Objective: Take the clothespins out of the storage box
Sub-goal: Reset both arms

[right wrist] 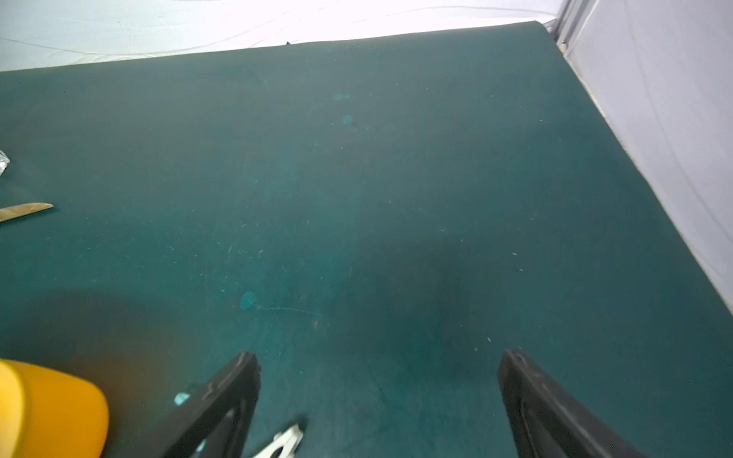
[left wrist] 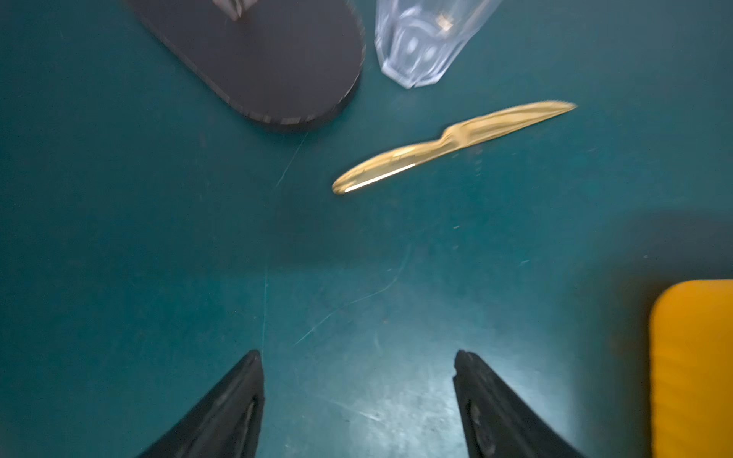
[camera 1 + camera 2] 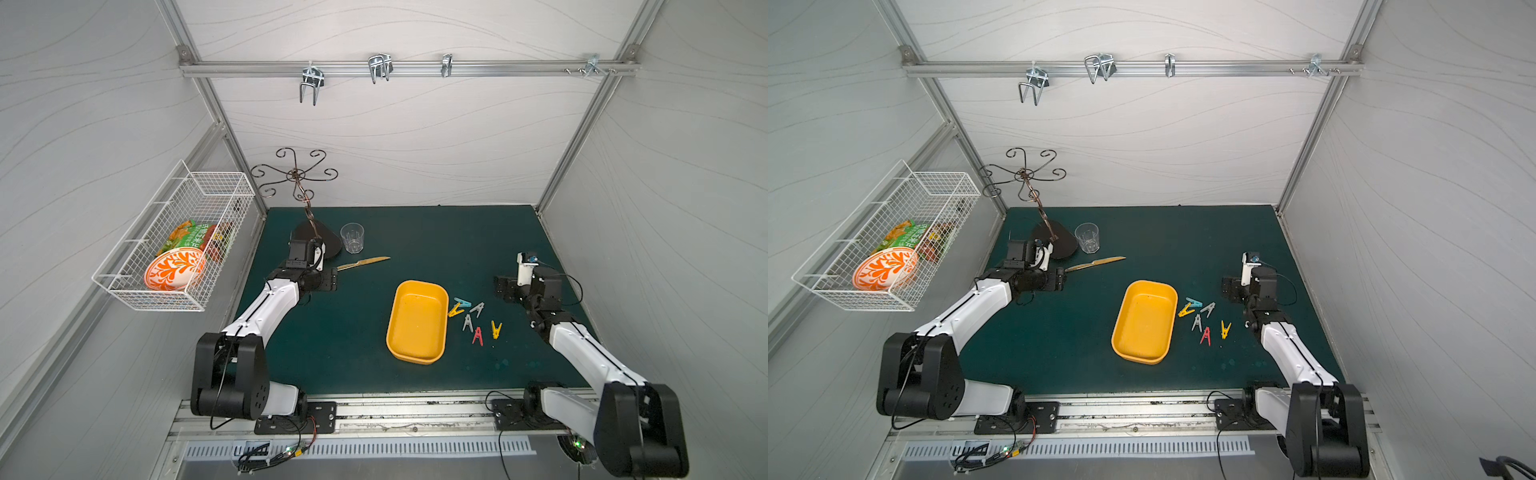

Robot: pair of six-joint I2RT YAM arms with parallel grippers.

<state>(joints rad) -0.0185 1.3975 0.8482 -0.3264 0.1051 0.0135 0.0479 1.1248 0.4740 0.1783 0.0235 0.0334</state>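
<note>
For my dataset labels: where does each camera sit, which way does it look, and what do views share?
Top views: high at the front, looking down; left arm, right arm, storage box and clothespins beside it show.
Left wrist: on the left arm, facing knife and glass; open left gripper shows.
Right wrist: on the right arm, facing the green mat; open right gripper shows.
Shared: both wrist views catch the storage box and knife.

Six clothespins; one box, glass, knife each.
</note>
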